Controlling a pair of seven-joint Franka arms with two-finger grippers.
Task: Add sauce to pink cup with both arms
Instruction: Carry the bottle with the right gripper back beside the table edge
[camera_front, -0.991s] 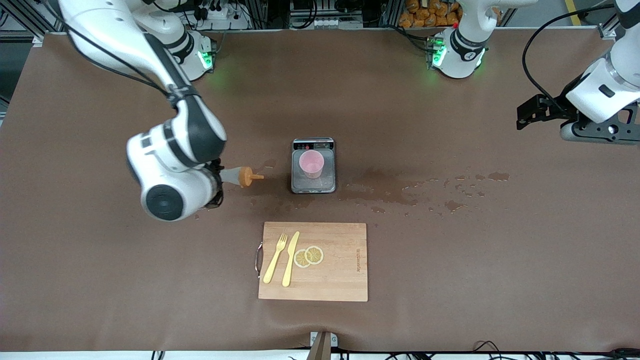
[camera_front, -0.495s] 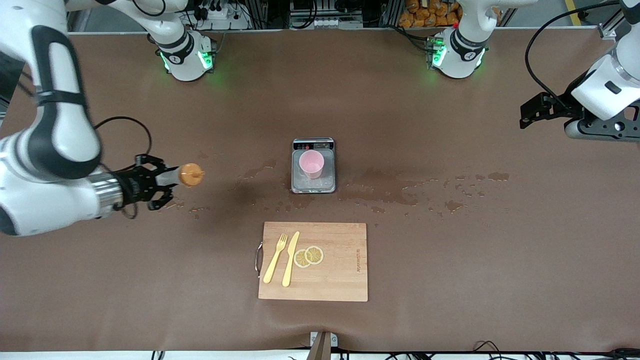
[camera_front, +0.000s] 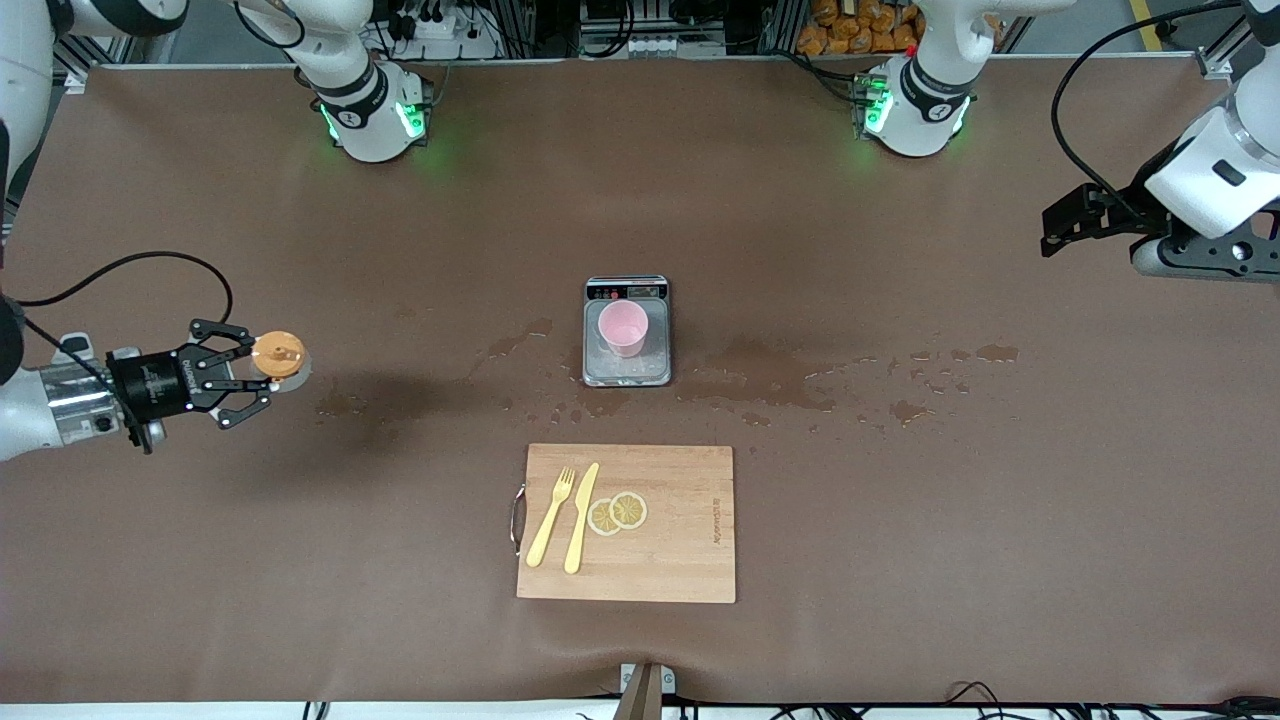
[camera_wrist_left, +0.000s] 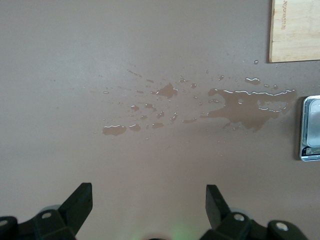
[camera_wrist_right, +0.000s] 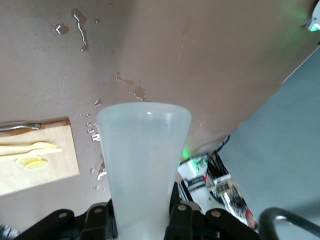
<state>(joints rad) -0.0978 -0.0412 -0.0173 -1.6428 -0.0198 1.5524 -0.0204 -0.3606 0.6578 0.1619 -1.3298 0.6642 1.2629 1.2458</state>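
**Bottle in hand, well off from the cup: carrying it back cleanly**

Nearest the front camera lay the wooden cutting board (camera_front: 626, 522), with a yellow fork (camera_front: 550, 517), a yellow knife (camera_front: 581, 517) and two lemon slices (camera_front: 618, 512) on it. None of that belonged to my step, and I meant to keep the arm's path off it.

A little farther from the camera, at mid-table, the pink cup (camera_front: 623, 328) stood upright on a small kitchen scale (camera_front: 627, 373). Puddles of spilled liquid (camera_front: 770, 375) spread over the brown table cover (camera_front: 900, 550) on both sides of the scale, so I judged the surface slippery there.

The right gripper (camera_front: 262, 372) hung over the right arm's end of the table, well apart from the cup, its jaws clamped on the sauce (camera_front: 278, 356). In the front view I saw mostly the orange cap; the right wrist view showed the translucent body (camera_wrist_right: 144, 165) squeezed between the fingers (camera_wrist_right: 97, 220).

The left gripper (camera_wrist_left: 149, 202) waited over the left arm's end of the table, jaws spread wide with nothing between them.

To do this step well, I reckoned I should carry the bottle away from the cup, turn it upright and set it down on the table at the right arm's end, and keep the grip firm without squeezing on the way. The cup looked light and likely to tip, so I judged the left gripper should stay where it was, clear of it. A nudge to the scale seemed the main risk.
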